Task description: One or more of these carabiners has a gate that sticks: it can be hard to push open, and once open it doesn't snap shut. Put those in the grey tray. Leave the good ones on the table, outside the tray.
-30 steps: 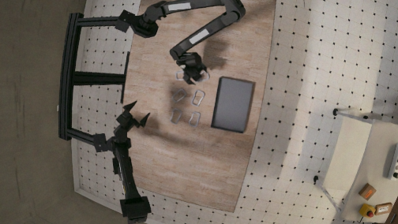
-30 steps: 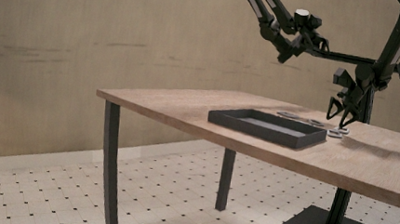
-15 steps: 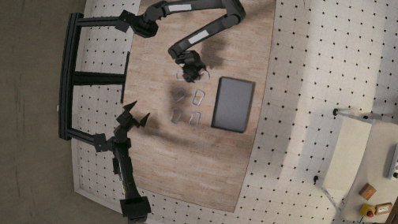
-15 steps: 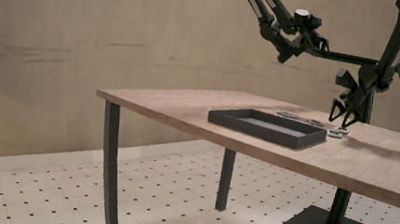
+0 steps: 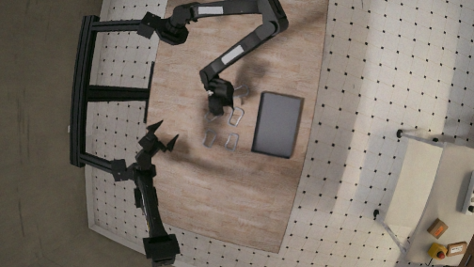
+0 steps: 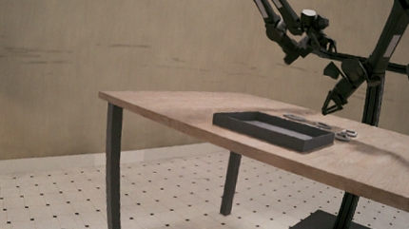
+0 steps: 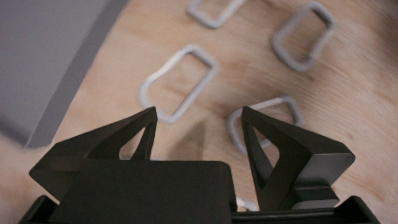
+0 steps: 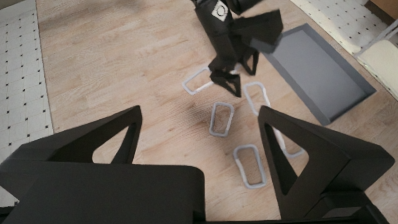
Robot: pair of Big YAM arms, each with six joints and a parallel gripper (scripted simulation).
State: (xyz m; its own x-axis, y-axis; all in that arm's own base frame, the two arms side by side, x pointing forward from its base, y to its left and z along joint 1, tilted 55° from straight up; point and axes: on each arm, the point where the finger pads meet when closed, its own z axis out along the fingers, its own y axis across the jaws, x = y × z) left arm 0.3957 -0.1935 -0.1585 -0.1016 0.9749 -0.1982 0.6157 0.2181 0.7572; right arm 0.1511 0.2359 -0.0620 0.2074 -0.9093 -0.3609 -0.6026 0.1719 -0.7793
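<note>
Evidently, sorting is unfinished: the grey tray is empty; carabiners lie on the table, toward nine o'clock of it overhead. Left claw: partly open, empty. Right claw: wide, empty. Faulty gates (none identifiable here) remain unsorted.
</note>
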